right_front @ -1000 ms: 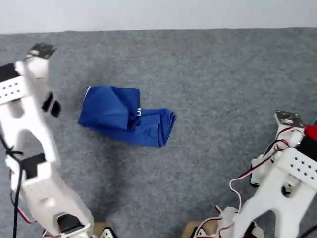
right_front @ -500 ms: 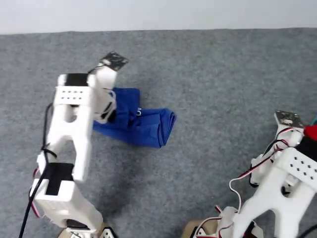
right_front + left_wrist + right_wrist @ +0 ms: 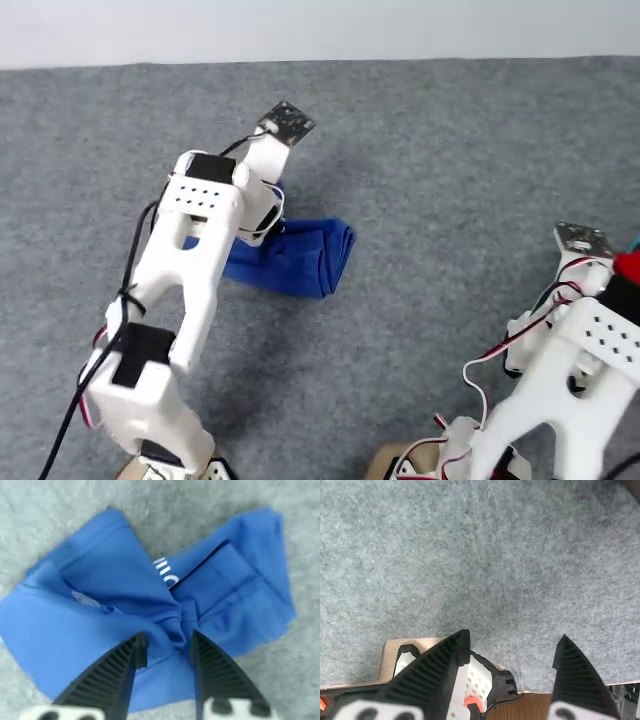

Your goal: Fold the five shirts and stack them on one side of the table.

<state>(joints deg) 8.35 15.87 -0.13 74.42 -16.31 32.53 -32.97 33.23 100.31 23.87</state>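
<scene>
A crumpled blue shirt point(image 3: 300, 255) lies on the grey felt, left of centre in the high view. My left arm stretches over its left half, hiding that part from above. In the left wrist view the left gripper point(image 3: 166, 640) hangs open just above the middle of the blue shirt point(image 3: 100, 610), its fingertips either side of a bunched fold; I cannot tell whether they touch the cloth. My right arm point(image 3: 575, 345) stands at the near right edge. The right gripper point(image 3: 512, 642) is open over bare felt with nothing between its fingers.
Grey felt point(image 3: 450, 170) covers the table up to a white wall at the back. A wooden base plate point(image 3: 390, 655) and the table's near edge show under the right gripper. Open felt lies between the shirt and the right arm.
The left arm has swung from the far left edge rightward over the blue shirt. The shirt's left part is now covered by it. The right arm has not moved.
</scene>
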